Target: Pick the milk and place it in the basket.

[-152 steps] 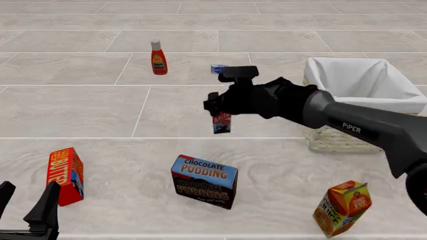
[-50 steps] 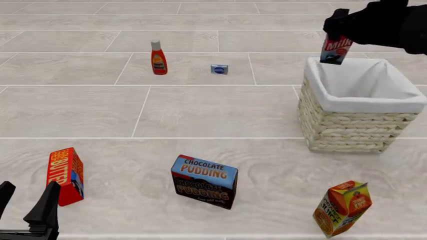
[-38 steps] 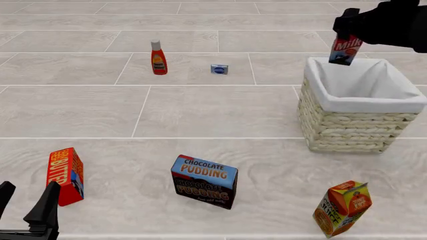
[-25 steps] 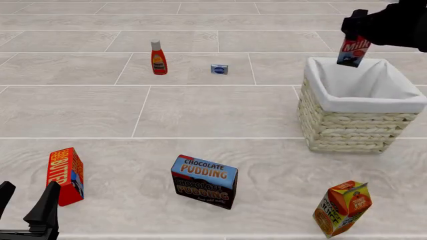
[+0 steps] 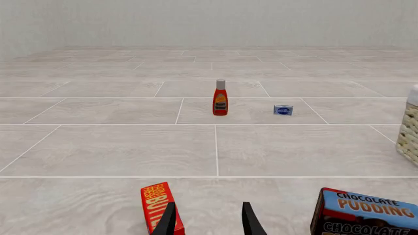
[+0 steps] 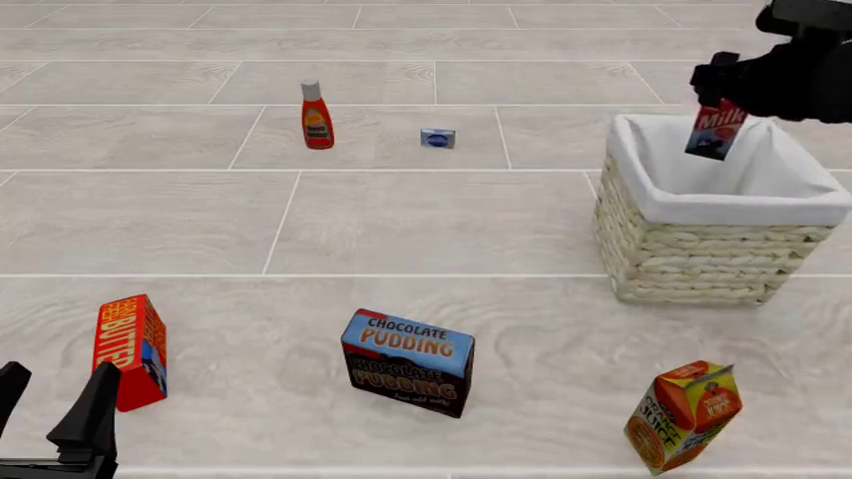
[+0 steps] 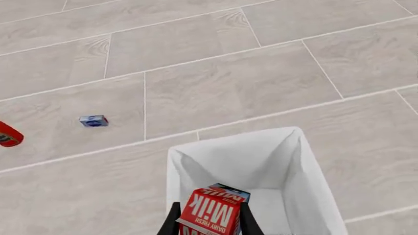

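The milk (image 6: 715, 131) is a slim red carton held over the open basket (image 6: 719, 244), its lower end just inside the white liner. My right gripper (image 6: 720, 92) is shut on the carton's upper part, up at the far right. The right wrist view shows the milk (image 7: 212, 215) between the two fingers, above the basket (image 7: 304, 166) and its white cloth. Down at the near left corner my left gripper (image 6: 51, 411) stands open and empty; its fingertips (image 5: 168, 221) show in the left wrist view.
A red butter box (image 6: 131, 350) stands right beside the left gripper. A chocolate pudding box (image 6: 407, 361) sits front centre, an orange juice carton (image 6: 681, 415) front right. Farther back are a ketchup bottle (image 6: 315, 116) and a small blue packet (image 6: 438, 138).
My right gripper has carried the milk from mid-table up and rightwards, then down over the basket; in the last half second it sank a little lower. The left arm has not moved.
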Controlling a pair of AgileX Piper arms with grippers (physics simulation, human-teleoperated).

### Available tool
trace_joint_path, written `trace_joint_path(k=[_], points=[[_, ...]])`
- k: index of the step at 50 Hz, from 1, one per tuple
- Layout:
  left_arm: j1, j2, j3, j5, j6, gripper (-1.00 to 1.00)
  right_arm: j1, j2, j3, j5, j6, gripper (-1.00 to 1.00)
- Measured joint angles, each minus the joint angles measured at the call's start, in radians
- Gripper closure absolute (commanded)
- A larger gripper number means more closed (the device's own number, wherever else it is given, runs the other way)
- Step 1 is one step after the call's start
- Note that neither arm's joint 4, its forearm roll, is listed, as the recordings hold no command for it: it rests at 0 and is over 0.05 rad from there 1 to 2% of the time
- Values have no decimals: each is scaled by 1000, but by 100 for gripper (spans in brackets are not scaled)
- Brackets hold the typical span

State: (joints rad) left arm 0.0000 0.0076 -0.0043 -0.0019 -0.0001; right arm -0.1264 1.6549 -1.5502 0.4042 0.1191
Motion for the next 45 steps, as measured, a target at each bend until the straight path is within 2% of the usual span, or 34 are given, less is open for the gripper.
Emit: trace_joint_path(k=[45], points=[[0, 0, 0, 0, 0, -100, -43, 152, 41, -93, 9, 100]])
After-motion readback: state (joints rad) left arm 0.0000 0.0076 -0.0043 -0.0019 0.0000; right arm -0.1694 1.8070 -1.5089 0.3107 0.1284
